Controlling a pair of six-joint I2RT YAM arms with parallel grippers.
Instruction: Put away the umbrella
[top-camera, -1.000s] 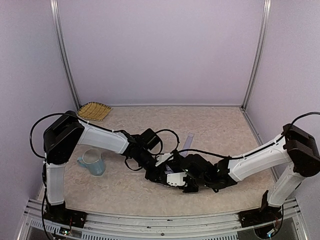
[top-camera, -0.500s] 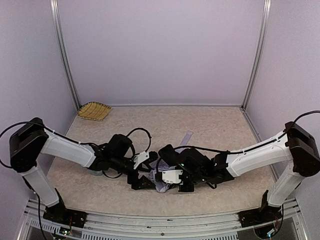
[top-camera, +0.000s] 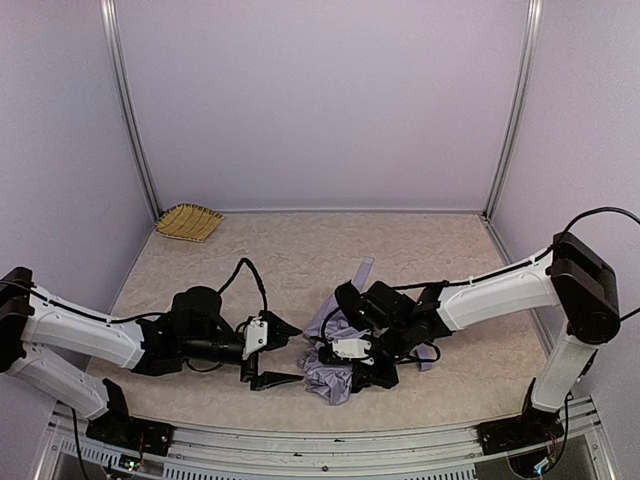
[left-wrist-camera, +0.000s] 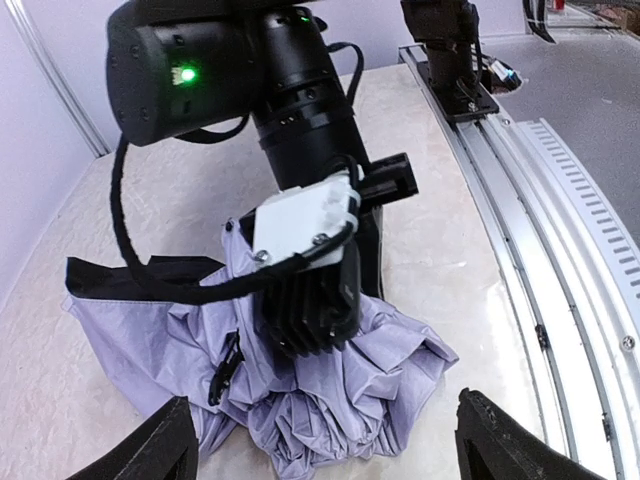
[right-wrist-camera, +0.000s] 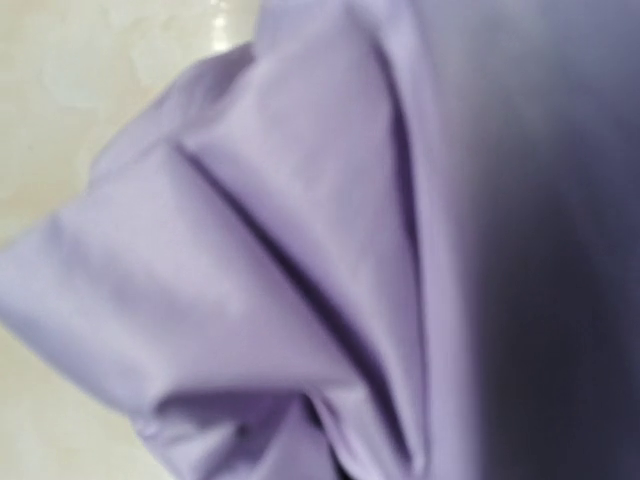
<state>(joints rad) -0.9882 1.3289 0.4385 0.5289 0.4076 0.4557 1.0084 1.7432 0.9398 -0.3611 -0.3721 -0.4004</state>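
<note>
**Change noted.** Over the last second the left end effector (top-camera: 285, 352) has let go and backed off. A second ago both arms were crowded over the umbrella (top-camera: 335, 378). Now the left arm (top-camera: 90, 335) has lifted and is held raised along the near edge. Its fingers are spread wide with nothing between them, just at the umbrella's 9 o'clock and pointing at it.

In the same interval the right end effector (top-camera: 362, 372) has closed. The left wrist view shows its fingers driven down into the lavender folds, and we judge it pinched on a fold of fabric. Its own camera sees cloth and some bare worktop.

**Meaning for the task.** We judge this a hand-over of the hold, with the left arm freed to regrasp. The umbrella is not put away. It lies crumpled on the worktop (top-camera: 300, 250) toward 6 o'clock, with one strip trailing to 12 o'clock. We cannot see the shaft or handle.

**Pose.** The right arm (top-camera: 490, 295) reaches in from 3 o'clock, stretched low with the wrist bent down. The basket (top-camera: 188, 221) sits at 10 o'clock, well apart.
</note>
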